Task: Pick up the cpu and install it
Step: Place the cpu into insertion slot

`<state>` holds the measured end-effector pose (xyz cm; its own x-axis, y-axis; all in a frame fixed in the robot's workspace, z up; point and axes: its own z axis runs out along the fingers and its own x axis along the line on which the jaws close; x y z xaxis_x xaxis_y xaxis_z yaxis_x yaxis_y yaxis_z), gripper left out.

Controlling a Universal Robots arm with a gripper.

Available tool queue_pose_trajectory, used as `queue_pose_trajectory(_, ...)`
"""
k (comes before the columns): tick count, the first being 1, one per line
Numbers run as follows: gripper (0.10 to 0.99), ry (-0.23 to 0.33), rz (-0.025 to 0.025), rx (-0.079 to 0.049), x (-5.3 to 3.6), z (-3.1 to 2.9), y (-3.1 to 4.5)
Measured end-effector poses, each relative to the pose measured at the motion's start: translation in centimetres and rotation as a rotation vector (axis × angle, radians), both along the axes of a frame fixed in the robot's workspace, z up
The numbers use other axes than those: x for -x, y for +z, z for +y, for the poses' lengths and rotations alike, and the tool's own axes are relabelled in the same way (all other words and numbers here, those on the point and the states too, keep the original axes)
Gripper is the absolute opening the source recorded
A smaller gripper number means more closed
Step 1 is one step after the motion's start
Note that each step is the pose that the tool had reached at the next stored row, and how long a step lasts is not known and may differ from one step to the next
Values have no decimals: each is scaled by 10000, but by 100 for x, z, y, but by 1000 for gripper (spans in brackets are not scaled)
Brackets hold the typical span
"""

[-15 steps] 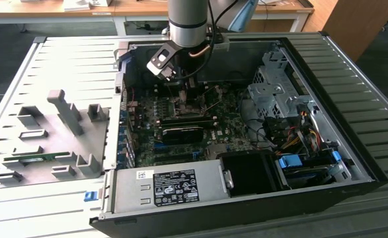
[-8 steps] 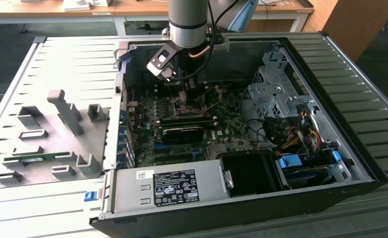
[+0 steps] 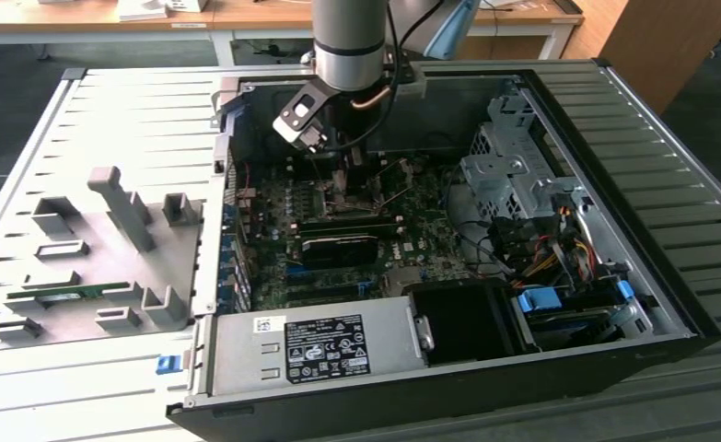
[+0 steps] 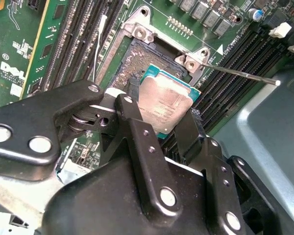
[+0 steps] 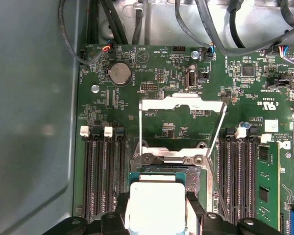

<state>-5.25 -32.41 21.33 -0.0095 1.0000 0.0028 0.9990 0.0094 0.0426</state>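
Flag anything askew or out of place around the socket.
Nothing looks damaged or spilled. The cpu is clamped in the gripper over the open socket, not seated in it; the load plate stands flipped up and the lever is swung out, which fits an install underway.

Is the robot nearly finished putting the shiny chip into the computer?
About halfway. Done: the cpu is picked up, pinched in the claw. In hand: it hangs over the open socket, whose metal cover is flipped up. Left: the cpu is not yet lying in the socket, and the cover is not closed.
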Motion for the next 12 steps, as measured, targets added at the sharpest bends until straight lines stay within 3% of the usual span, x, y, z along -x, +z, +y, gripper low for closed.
queue_pose_trajectory(12,537,0,0,-1,5,-37,-39)
